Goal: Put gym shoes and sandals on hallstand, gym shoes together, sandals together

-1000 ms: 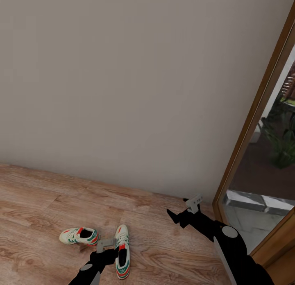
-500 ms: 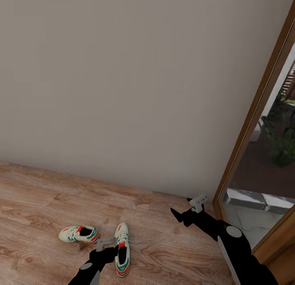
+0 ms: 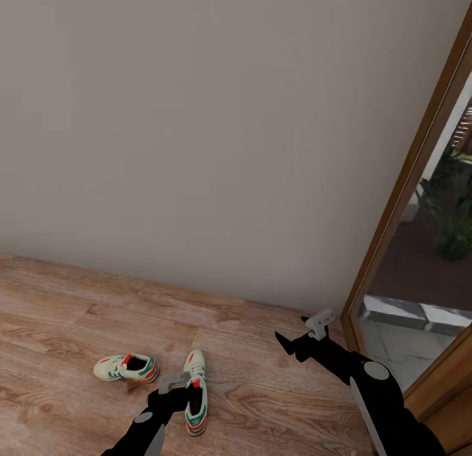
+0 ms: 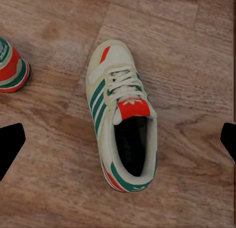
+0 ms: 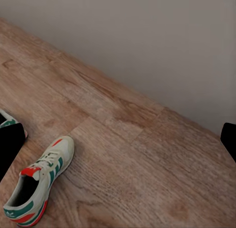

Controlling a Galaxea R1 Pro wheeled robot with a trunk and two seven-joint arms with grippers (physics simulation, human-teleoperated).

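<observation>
Two white gym shoes with teal stripes and orange-red patches lie on the wood corridor floor [image 3: 275, 403]. One gym shoe [image 3: 124, 367] lies crosswise; the other [image 3: 195, 394] points toward the wall. My left gripper [image 3: 176, 398] hovers right over this second shoe [image 4: 123, 134], open, its fingertips [image 4: 10, 144] spread wide on either side without touching it. The first shoe's heel [image 4: 11, 66] lies close by. My right gripper [image 3: 292, 333] hangs open and empty above bare floor to the right, with the second shoe [image 5: 37, 181] off to its left. The sandals and hallstand are out of view.
A plain beige wall [image 3: 229, 115] runs behind the shoes. At the right stands a wooden door frame [image 3: 406, 200] with a glass opening onto plants and a paved area, close to my right arm. Bare planks stretch left of the shoes.
The whole head view has shifted slightly, so shoes and floor edge sit a little higher. The left gripper stays over the second shoe. The right gripper has drifted a little to the right.
</observation>
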